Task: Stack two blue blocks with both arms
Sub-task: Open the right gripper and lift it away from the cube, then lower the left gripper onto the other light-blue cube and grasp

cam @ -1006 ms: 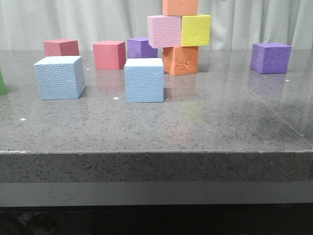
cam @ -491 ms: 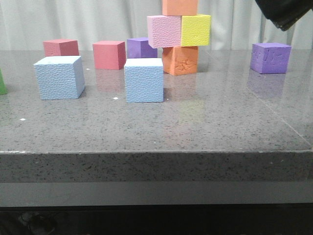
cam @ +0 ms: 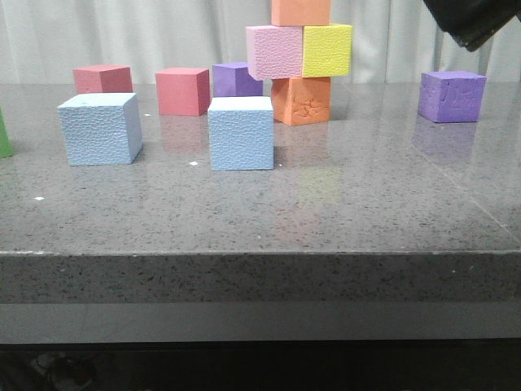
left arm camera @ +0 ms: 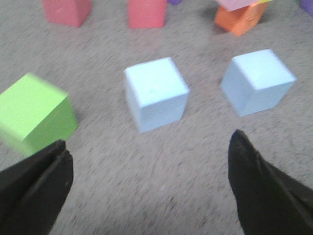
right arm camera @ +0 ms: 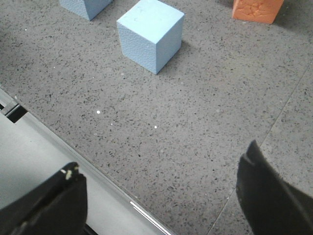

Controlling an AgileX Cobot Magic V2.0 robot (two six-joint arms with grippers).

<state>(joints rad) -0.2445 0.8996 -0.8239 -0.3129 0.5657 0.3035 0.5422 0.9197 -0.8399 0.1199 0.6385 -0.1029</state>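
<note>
Two pale blue blocks stand apart on the grey table, one at the left [cam: 99, 129] and one near the middle [cam: 241, 133]. The left wrist view shows both, the left block [left arm camera: 156, 93] and the middle block [left arm camera: 257, 81], ahead of my left gripper [left arm camera: 149, 139]. That gripper is open, with only bare table between its fingers. My right gripper [right arm camera: 162, 157] hangs open above the table's front edge, well short of the middle block [right arm camera: 150, 34]. In the front view only a dark part of the right arm [cam: 468, 20] shows, at the top right corner.
A stack of orange [cam: 301, 99], pink [cam: 274, 51] and yellow [cam: 326, 50] cubes stands behind the middle block. Two red cubes [cam: 182, 90] and a purple one [cam: 236, 79] sit at the back left. Another purple cube [cam: 452, 96] is far right, a green cube [left arm camera: 34, 112] far left.
A dark part of the right arm has come into the top right corner of the front view. The blocks have not moved.
</note>
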